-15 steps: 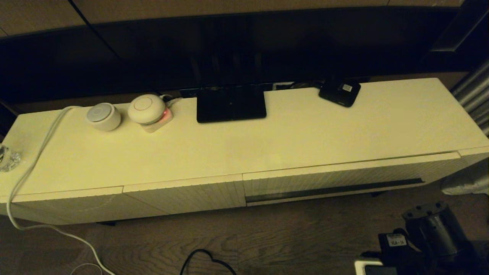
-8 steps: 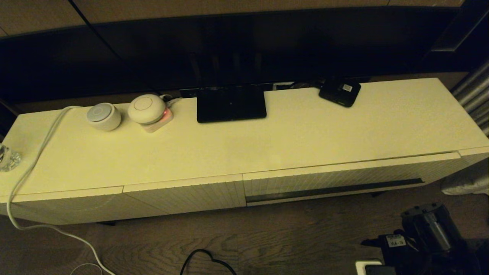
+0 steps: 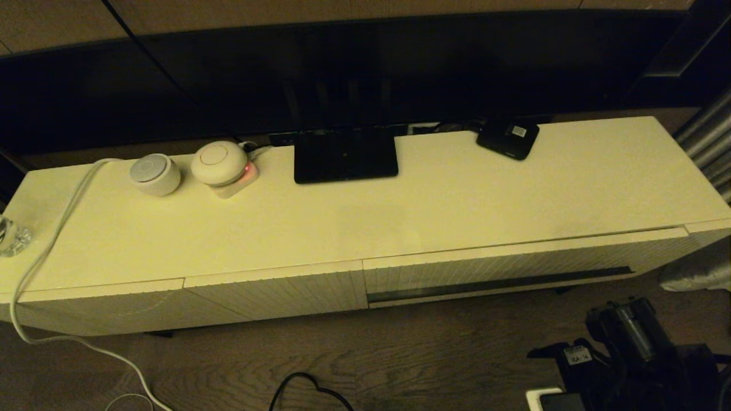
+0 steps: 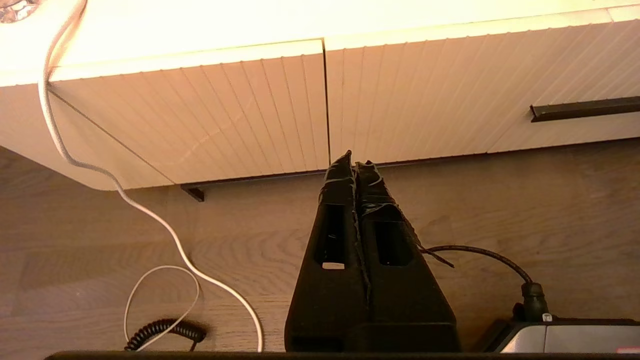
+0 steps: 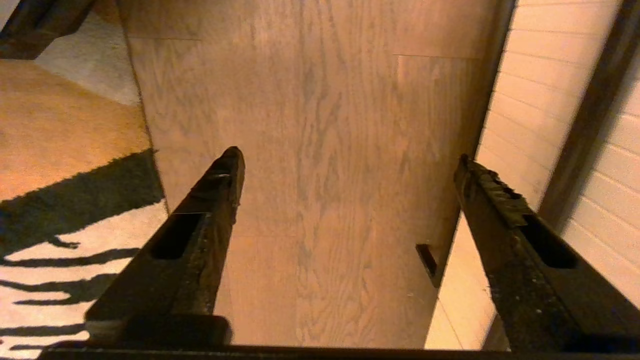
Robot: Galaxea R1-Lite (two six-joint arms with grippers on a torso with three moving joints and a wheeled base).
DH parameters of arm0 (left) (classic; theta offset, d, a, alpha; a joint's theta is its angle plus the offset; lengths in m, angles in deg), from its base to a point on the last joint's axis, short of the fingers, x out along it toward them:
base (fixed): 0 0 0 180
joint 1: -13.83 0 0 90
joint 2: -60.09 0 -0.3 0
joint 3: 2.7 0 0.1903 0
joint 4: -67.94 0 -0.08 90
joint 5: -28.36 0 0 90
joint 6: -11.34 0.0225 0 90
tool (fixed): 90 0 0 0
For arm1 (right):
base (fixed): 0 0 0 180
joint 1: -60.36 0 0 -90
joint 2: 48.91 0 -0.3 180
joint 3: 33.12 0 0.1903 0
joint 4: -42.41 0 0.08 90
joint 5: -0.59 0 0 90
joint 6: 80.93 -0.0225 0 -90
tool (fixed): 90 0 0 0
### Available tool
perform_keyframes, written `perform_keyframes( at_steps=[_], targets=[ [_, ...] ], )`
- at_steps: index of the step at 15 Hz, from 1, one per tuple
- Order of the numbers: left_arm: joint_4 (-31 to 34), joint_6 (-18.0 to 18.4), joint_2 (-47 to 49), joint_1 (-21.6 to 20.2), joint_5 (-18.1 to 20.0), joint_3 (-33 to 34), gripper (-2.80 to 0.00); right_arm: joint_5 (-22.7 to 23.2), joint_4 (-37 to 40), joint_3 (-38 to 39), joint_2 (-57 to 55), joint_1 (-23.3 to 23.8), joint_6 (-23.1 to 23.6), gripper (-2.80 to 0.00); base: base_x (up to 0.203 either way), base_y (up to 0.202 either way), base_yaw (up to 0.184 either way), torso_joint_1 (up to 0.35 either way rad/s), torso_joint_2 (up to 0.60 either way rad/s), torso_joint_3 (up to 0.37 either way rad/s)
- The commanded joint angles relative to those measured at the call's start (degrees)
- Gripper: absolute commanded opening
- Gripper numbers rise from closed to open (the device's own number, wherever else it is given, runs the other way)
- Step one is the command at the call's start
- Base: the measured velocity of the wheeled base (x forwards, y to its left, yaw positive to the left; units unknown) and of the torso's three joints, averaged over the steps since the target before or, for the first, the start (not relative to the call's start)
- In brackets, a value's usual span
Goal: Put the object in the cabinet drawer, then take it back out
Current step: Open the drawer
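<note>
The black folding umbrella is not in any view. The cabinet drawer (image 3: 514,265), cream with a ribbed front and a long dark slot (image 3: 497,283), sits flush in the cabinet's right half. My right arm (image 3: 625,334) hangs low over the floor in front of the drawer's right end. In its wrist view the right gripper (image 5: 350,160) is open with nothing between the fingers, and the ribbed drawer front (image 5: 535,95) runs along one side. My left gripper (image 4: 352,160) is shut and holds nothing, pointing at the cabinet's lower edge; the drawer's slot (image 4: 585,109) is off to one side.
On the cabinet top stand two white round devices (image 3: 220,162), a black screen base (image 3: 345,155), a small black box with a white label (image 3: 508,138) and a glass (image 3: 10,237). A white cable (image 3: 40,257) trails to the wooden floor. A rug (image 5: 60,150) lies nearby.
My right arm has sunk lower and drifted a little left in the head view. The drawer and the things on the cabinet have not moved.
</note>
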Motion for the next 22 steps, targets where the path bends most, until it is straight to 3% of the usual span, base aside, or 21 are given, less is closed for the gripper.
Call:
perform_keyframes(
  at_steps=[1, 5, 22],
  targets=[
    [-0.02, 0.00, 0.00, -0.02, 0.00, 0.09, -2.80, -0.08, -1.17, -0.87, -2.72, 0.07, 0.39, 0.00, 0.000, 0.000, 0.000, 0.000, 0.00, 0.000],
    [-0.02, 0.00, 0.00, -0.02, 0.00, 0.09, -2.80, -0.20, -6.31, -2.79, -6.65, 1.19, 0.32, 0.00, 0.000, 0.000, 0.000, 0.000, 0.00, 0.000],
    [-0.02, 0.00, 0.00, -0.02, 0.00, 0.09, -2.80, -0.44, -7.83, -10.55, -13.38, 4.97, 0.32, 0.00, 0.000, 0.000, 0.000, 0.000, 0.00, 0.000]
  ],
)
